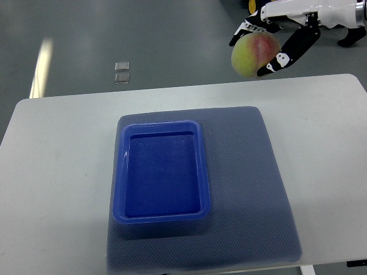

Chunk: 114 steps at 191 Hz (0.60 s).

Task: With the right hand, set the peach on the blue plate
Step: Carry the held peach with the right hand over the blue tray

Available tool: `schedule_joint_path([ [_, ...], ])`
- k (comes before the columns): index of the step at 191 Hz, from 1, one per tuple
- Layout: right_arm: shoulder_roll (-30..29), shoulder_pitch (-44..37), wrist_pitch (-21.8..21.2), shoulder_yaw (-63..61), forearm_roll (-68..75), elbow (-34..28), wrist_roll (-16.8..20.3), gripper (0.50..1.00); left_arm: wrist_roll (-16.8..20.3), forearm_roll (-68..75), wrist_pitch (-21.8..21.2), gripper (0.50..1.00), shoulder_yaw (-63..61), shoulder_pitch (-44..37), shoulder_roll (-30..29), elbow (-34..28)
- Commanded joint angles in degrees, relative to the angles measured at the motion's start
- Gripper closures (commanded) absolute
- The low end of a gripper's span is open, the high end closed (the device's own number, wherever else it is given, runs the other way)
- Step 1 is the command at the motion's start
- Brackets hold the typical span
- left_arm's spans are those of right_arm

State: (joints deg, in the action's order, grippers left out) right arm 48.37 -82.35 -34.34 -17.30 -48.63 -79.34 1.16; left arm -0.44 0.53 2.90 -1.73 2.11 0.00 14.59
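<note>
We saw our right hand [265,48] pinching the peach [254,54] beyond the table's [51,172] far edge, right of the middle; the blue plate [161,216] lay nearer and leftward, its long axis running near-to-far.

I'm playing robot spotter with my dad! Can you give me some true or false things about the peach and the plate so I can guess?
1. The right hand holds the peach. True.
2. The peach is already lying in the blue plate. False: the plate holds nothing, and the peach is up in the hand, beyond the table's far edge in the picture.
3. The plate sits on a blue-grey mat. True.
4. The plate is round. False: it is a rectangle with rounded corners.
5. The robot's left hand is reaching for the plate. False: no left hand shows in the picture.
</note>
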Motion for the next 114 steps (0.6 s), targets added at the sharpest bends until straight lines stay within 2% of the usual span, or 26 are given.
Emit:
schedule_joint_path([
  [1,-7.14,0.44,3.31,0.60,-0.07,3.04,0.24,1.000,0.00,0.00,0.00,0.500,0.06,0.00,0.00,0.00],
  [22,-14.35,0.52,5.24,3.67,-0.07,7.44,0.24,1.000,0.00,0.00,0.00,0.500,0.06,0.00,0.00,-0.09],
  [32,-14.36,0.52,5.24,3.68,-0.07,7.44,0.24,1.000,0.00,0.00,0.00,0.500,0.06,0.00,0.00,-0.09],
  [33,-18.80,0.61,5.85,5.16,-0.15,9.70,0.24,1.000,0.00,0.00,0.00,0.500,0.14,0.00,0.00,0.00],
  [41,-22.35,0.70,6.47,6.22,-0.24,12.01,0.24,1.000,0.00,0.00,0.00,0.500,0.15,0.00,0.00,0.00],
  [54,-23.24,0.79,6.65,6.40,-0.33,12.63,0.24,1.000,0.00,0.09,0.09,0.500,0.15,0.00,0.00,0.09],
  [55,-27.24,1.75,7.35,7.36,-0.42,15.76,0.24,1.000,0.00,0.09,0.09,0.500,0.06,0.00,0.00,0.09],
  [65,-31.14,3.16,7.53,7.54,-0.50,18.77,0.24,1.000,0.00,0.09,0.09,0.500,0.06,0.00,0.00,0.09],
  [93,-39.31,6.85,8.14,7.81,-0.77,23.26,0.24,1.000,0.00,0.00,0.00,0.500,0.15,0.00,0.00,0.00],
  [103,-39.32,6.85,8.14,7.81,-0.77,23.26,0.24,1.000,0.00,0.00,0.00,0.500,0.15,0.00,0.00,0.00],
  [104,-42.36,8.94,8.93,7.90,-1.90,24.74,0.24,1.000,0.00,0.09,0.09,0.500,0.15,0.00,0.00,0.08],
  [114,-44.85,10.54,9.55,7.90,-4.02,26.33,0.24,1.000,0.00,0.09,0.09,0.500,0.15,0.00,0.00,0.09],
])
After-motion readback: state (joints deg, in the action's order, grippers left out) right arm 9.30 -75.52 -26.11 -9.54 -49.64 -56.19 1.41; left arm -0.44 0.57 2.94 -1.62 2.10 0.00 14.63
